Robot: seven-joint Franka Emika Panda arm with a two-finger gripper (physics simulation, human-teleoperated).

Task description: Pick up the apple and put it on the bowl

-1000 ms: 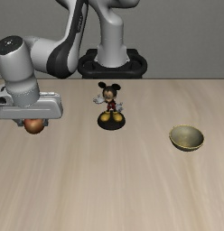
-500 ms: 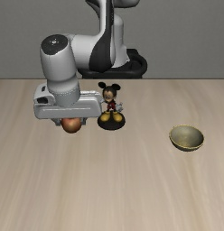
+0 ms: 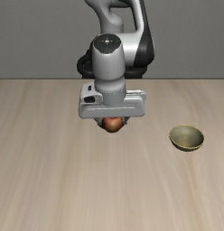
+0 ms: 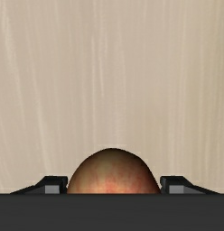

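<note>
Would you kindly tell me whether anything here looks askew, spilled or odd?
Nothing stands out: the round reddish-brown apple sits centred in the grey two-finger gripper, and the small olive-gold bowl stands upright on the wooden table.

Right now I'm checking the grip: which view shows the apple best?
The wrist view: the apple sits large in the gripper, both fingers touching it. In the exterior view its lower part peeks out below the gripper.
</note>
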